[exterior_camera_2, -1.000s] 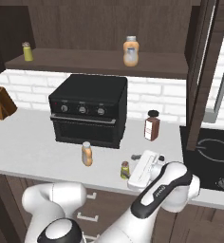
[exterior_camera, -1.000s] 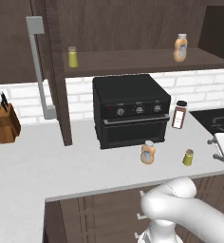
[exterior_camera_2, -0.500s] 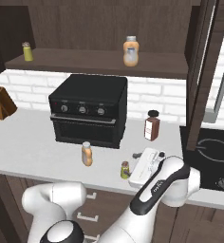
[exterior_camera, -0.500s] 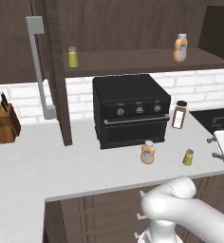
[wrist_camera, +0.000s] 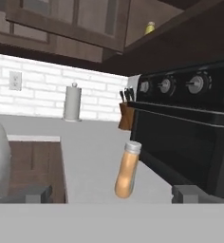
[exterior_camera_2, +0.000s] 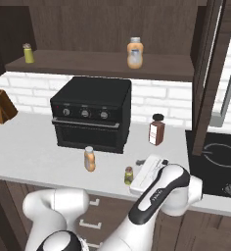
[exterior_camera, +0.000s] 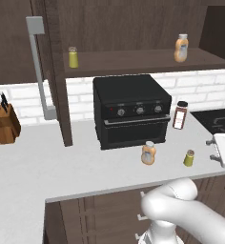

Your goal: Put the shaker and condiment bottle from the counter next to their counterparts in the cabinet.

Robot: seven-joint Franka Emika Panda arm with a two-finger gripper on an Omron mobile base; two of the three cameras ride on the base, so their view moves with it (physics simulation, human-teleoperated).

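Flat, even rendered light with no visible lamp. The counter [exterior_camera: 62,167] reads bright grey-white, while the cabinet [exterior_camera_2: 107,24] interior stays dim brown. Shadows are faint: a soft one under the oven [exterior_camera: 131,112] along its front edge. No glare. Base views are sharp to the corners; the hand view is softer, and the bottle [wrist_camera: 127,170] looks stretched.

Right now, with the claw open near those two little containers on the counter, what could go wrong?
The open claw sits right beside the shaker, which could be knocked over before it's gripped. The orange bottle stands back from the counter edge, but a nudge might tip it over. The oven is just behind the bottle, leaving little room.
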